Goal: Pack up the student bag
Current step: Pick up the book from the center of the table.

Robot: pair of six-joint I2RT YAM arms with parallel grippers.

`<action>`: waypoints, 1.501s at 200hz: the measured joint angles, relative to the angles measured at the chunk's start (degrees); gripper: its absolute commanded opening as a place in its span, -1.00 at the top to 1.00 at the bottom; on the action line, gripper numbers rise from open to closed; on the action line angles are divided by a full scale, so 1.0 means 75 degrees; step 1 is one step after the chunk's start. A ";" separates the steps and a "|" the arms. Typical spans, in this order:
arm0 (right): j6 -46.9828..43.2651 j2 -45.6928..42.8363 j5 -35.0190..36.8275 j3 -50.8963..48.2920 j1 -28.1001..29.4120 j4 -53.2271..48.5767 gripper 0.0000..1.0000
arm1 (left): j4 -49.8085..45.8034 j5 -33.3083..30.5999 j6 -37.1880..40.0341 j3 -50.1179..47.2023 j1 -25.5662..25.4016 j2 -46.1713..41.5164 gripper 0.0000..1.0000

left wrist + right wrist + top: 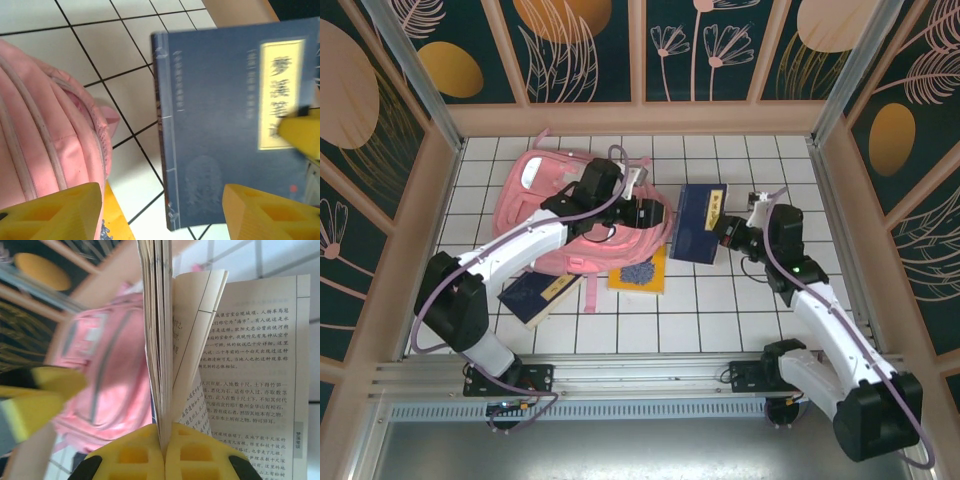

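Note:
The student bag (555, 215) is a soft pink backpack lying flat at the back left of the tiled table; its side shows as the pink bag (45, 130) in the left wrist view and as the bag (110, 375) behind the book. A dark blue book (698, 222) with a yellow title label is lifted just right of the bag. My right gripper (730, 233) is shut on that book, its pads (145, 460) pinching a sheaf of pages (160, 340) while other pages fan open. My left gripper (658, 213) reaches over the bag and is open (160, 195), the blue book (230, 125) beyond its fingers.
A yellow book (640, 270) lies below the bag's right corner, its edge (112, 215) showing beside my left finger. Another blue book (535, 295) lies at the front left by the left arm. Wooden walls enclose the table on three sides.

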 measured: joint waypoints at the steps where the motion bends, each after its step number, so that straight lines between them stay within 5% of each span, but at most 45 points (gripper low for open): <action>1: 0.0003 -0.0023 -0.0041 0.0017 0.0000 0.0012 1.00 | 0.0006 0.0012 -0.0009 -0.0003 0.0009 0.0000 -0.34; 104: 0.0968 -0.0291 -0.2567 0.0271 0.0376 0.1874 1.00 | 0.2949 0.2664 -0.1431 -0.1163 0.0300 -0.0903 -0.33; 127: 0.1239 -0.0291 -0.2745 0.0227 0.0460 0.2343 1.00 | 0.4048 0.3200 -0.2043 -0.1542 0.0300 -0.1090 -0.10; 169: 0.1166 -0.0254 -0.2588 0.0207 0.0589 0.2355 1.00 | 0.4966 0.3570 -0.2521 -0.1856 0.0321 -0.1309 0.85; 181: 0.0976 -0.0251 -0.2407 0.0239 0.0603 0.2203 0.81 | 0.4966 0.3579 -0.2474 -0.1865 0.0321 -0.1378 1.00; 207: 0.0670 -0.0254 -0.1719 0.0388 0.0688 0.1734 -0.37 | 0.4957 0.3509 -0.2390 -0.1932 0.0315 -0.1524 1.00; 225: 0.0664 -0.0254 -0.1186 0.0385 0.0682 0.1422 -0.81 | 0.5015 0.3343 -0.2390 -0.2014 0.0315 -0.1731 1.00; 242: 0.0918 -0.0283 -0.0982 0.0198 0.0711 0.1597 -0.96 | 0.5310 0.3031 -0.2468 -0.2186 0.0315 -0.2011 1.00; 300: 0.2279 -0.0379 -0.0379 -0.0874 0.2212 0.3838 -0.98 | 0.7306 0.1055 -0.3646 -0.3244 0.0315 -0.2754 1.00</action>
